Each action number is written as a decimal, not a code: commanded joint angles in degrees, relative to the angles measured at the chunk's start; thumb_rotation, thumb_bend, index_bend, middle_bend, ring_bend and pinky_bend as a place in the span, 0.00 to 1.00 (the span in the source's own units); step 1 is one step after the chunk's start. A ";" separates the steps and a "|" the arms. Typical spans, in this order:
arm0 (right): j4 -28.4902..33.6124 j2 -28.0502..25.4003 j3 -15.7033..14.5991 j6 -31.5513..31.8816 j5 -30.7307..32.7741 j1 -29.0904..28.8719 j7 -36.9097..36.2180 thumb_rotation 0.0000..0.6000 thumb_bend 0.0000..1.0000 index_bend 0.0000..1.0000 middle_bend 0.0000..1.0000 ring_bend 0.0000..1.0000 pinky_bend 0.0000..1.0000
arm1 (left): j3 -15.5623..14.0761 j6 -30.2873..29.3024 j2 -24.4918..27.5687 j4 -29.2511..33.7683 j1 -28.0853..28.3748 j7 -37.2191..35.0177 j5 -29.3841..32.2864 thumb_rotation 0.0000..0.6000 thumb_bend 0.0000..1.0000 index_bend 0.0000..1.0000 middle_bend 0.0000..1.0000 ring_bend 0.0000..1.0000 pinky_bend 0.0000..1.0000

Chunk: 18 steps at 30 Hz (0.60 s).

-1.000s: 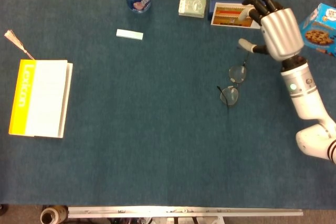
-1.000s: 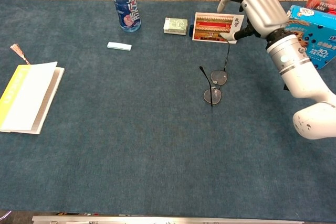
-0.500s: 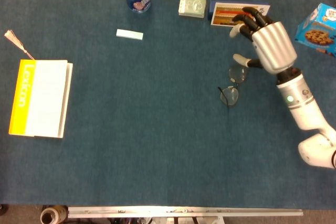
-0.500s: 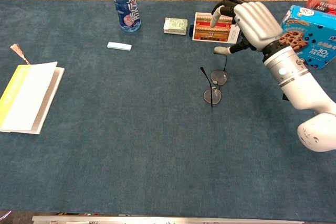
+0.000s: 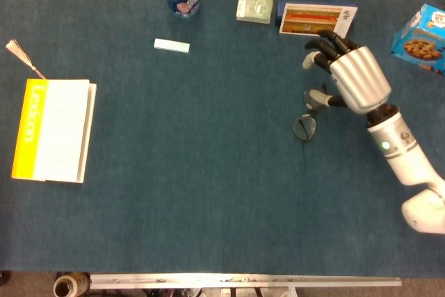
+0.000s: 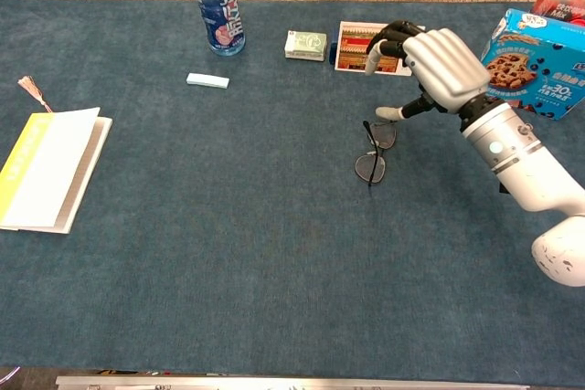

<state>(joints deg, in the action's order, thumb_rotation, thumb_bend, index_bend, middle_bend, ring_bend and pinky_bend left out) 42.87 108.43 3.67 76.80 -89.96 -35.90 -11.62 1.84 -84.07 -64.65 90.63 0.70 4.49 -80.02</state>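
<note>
Robot Hand Poised Over Eyeglasses

The robot's right hand (image 5: 354, 78) hovers directly above a pair of glasses (image 6: 373, 154) lying on the blue table (image 5: 208, 193), its fingers (image 6: 388, 38) spread apart and holding nothing. The thumb reaches down close to the upper lens, though whether it touches the frame cannot be told. The glasses lie flat on the cloth, one lens partly hidden beneath the hand in the head view, so by the look of it no grasp has been made and lifting is all still to come. Beyond the glasses, toward the far edge, lie a red picture card (image 5: 316, 17) and a small green box (image 5: 254, 8); a water bottle (image 6: 214, 2) stands farther left of them, with a white eraser (image 5: 171, 46) near it. A blue cookie box (image 6: 535, 47) sits to the right of the glasses, and a yellow book (image 5: 52, 130) lies well apart on the left. The left hand appears in neither view.
</note>
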 commanded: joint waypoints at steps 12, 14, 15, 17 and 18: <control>-1.59 0.89 -1.45 -1.20 -0.64 1.68 -0.78 1.00 0.00 0.46 0.34 0.18 0.44 | -0.04 0.04 -0.02 -0.09 -0.06 -0.11 0.05 1.00 0.04 0.53 0.50 0.39 0.59; -1.93 1.08 -1.56 -1.34 -0.71 1.84 -0.93 1.00 0.00 0.46 0.34 0.18 0.44 | -0.04 0.08 -0.02 -0.14 -0.03 -0.15 0.03 1.00 0.04 0.53 0.50 0.39 0.59; -2.09 1.16 -1.58 -1.42 -0.72 1.89 -1.01 1.00 0.00 0.46 0.34 0.18 0.44 | -0.03 0.07 -0.01 -0.14 -0.04 -0.17 0.02 1.00 0.04 0.53 0.50 0.38 0.59; -2.45 1.34 -1.54 -1.63 -0.69 1.95 -1.23 1.00 0.00 0.46 0.34 0.18 0.44 | -0.02 0.08 0.00 -0.11 -0.01 -0.15 -0.01 1.00 0.04 0.53 0.50 0.38 0.59; -2.60 1.42 -1.48 -1.66 -0.68 1.94 -1.32 1.00 0.00 0.46 0.34 0.18 0.44 | -0.03 0.09 0.00 -0.10 0.00 -0.14 -0.02 1.00 0.04 0.53 0.50 0.38 0.59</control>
<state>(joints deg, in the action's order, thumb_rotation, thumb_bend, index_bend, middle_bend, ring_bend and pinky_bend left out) 40.31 109.81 2.17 75.17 -90.65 -33.98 -12.90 1.82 -83.98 -64.65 90.53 0.70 4.36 -80.04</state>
